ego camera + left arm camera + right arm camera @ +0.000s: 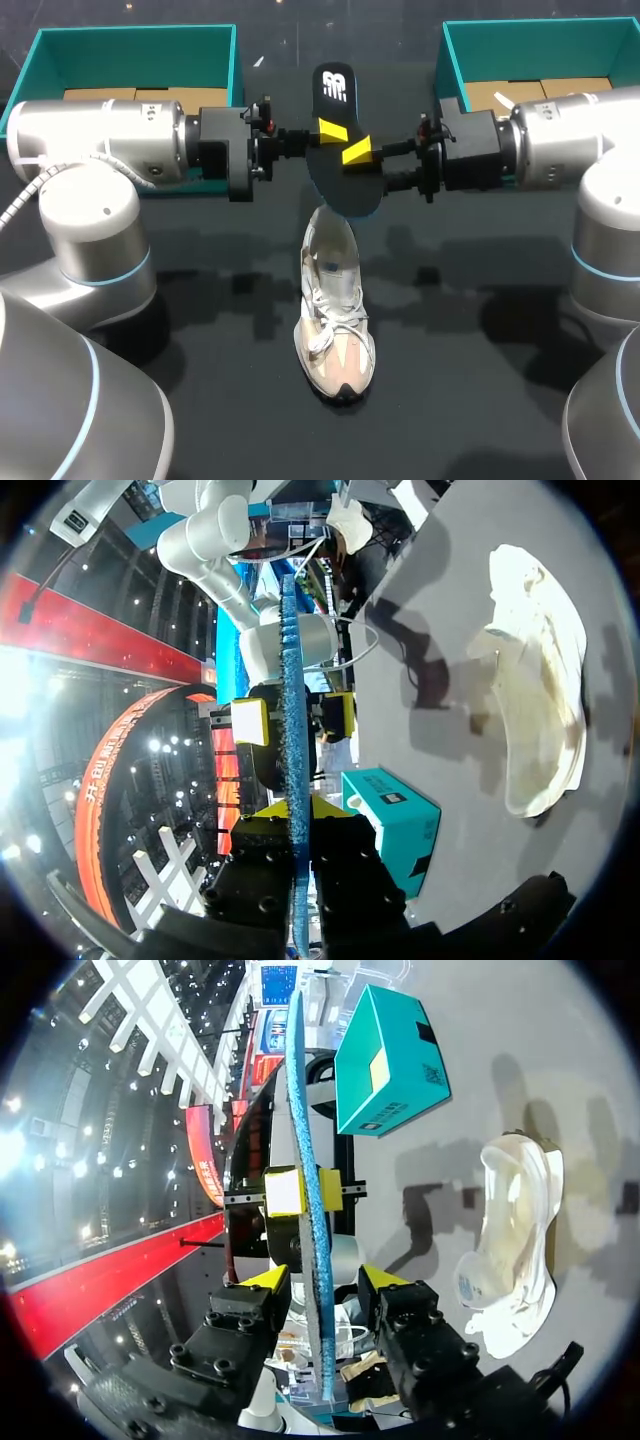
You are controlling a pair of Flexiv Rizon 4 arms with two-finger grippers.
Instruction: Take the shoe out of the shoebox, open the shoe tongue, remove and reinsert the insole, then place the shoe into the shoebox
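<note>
Insole (334,100): held flat above the shoe (335,320) on the bench (480,400); left jaws clamped on it, right jaws apart astride it. Risk: one-sided hold may let it twist and miss the shoe's opening

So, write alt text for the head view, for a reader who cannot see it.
The left end effector holds a black insole up near the heel of a pale shoe on the table, the right end effector open astride it. Teal boxes sit at both back corners.
</note>
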